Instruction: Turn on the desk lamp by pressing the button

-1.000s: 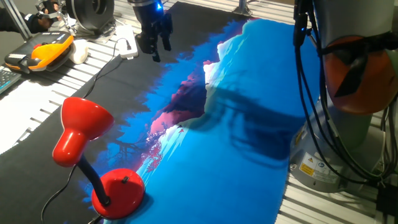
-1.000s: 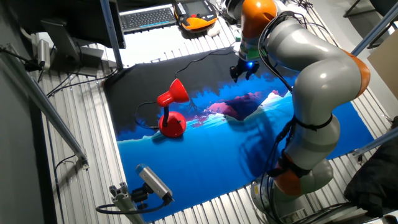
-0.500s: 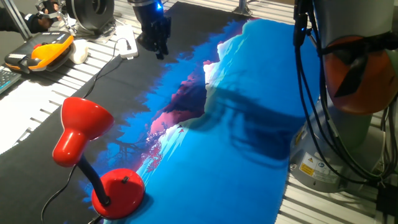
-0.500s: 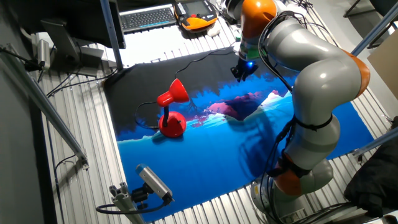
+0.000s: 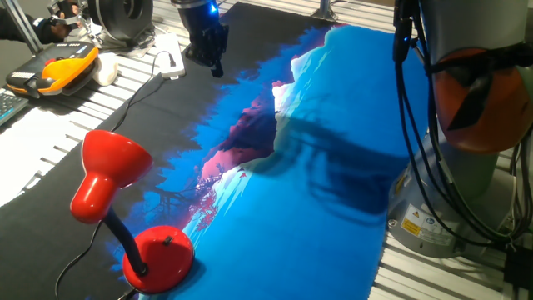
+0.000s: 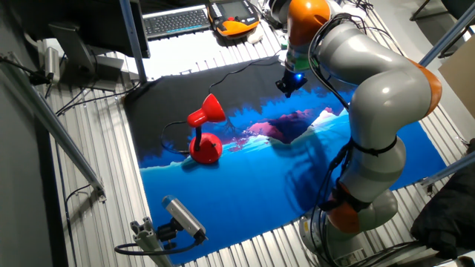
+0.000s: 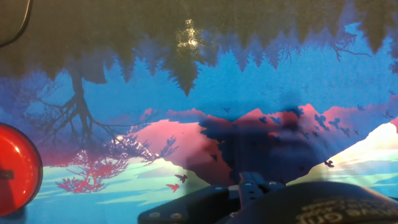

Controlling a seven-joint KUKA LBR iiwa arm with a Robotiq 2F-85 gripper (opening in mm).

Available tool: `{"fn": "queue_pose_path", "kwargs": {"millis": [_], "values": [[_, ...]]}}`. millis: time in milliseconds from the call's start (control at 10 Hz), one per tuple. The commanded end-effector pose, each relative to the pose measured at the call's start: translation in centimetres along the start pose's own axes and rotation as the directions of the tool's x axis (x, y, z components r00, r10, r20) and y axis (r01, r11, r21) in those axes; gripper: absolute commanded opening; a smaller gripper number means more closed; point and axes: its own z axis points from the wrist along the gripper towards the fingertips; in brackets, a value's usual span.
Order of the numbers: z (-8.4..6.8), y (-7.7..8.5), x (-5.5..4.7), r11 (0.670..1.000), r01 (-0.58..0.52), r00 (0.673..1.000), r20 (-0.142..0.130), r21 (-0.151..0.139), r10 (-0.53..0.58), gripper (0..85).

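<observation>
None of the task's work shows as done: the desk lamp (image 5: 125,212) stands unlit on the printed mat (image 5: 333,158), and nothing touches it.

Landmark: the lamp's round red base (image 5: 160,258). It sits at the near-left end of the mat in one fixed view, with the black neck rising from it to the bell-shaped shade (image 5: 108,171), which tilts away from the base. The button (image 5: 167,242) is a small dark knob on top of the base, uncovered and reachable from above.

The gripper (image 5: 212,60) hangs well apart from the base, over the dark far part of the mat, above the surface and carrying nothing. Its fingers are pressed together. In the hand view only an edge of the base (image 7: 18,168) appears, at the left border.

Remaining, in my judgement: the whole approach to the base, alignment above the button, and the press itself.
</observation>
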Motion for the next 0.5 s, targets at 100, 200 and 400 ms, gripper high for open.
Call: {"fn": "queue_pose_path", "kwargs": {"millis": [100, 200, 400], "values": [[0.0, 0.0, 0.01, 1.0, 0.0, 1.0, 0.0, 0.0, 0.0, 0.0], [0.0, -0.01, 0.0, 1.0, 0.0, 1.0, 0.0, 0.0, 0.0, 0.0], [0.01, 0.01, 0.02, 1.0, 0.011, 1.0, 0.001, 0.001, -0.011, 0.0]]}}
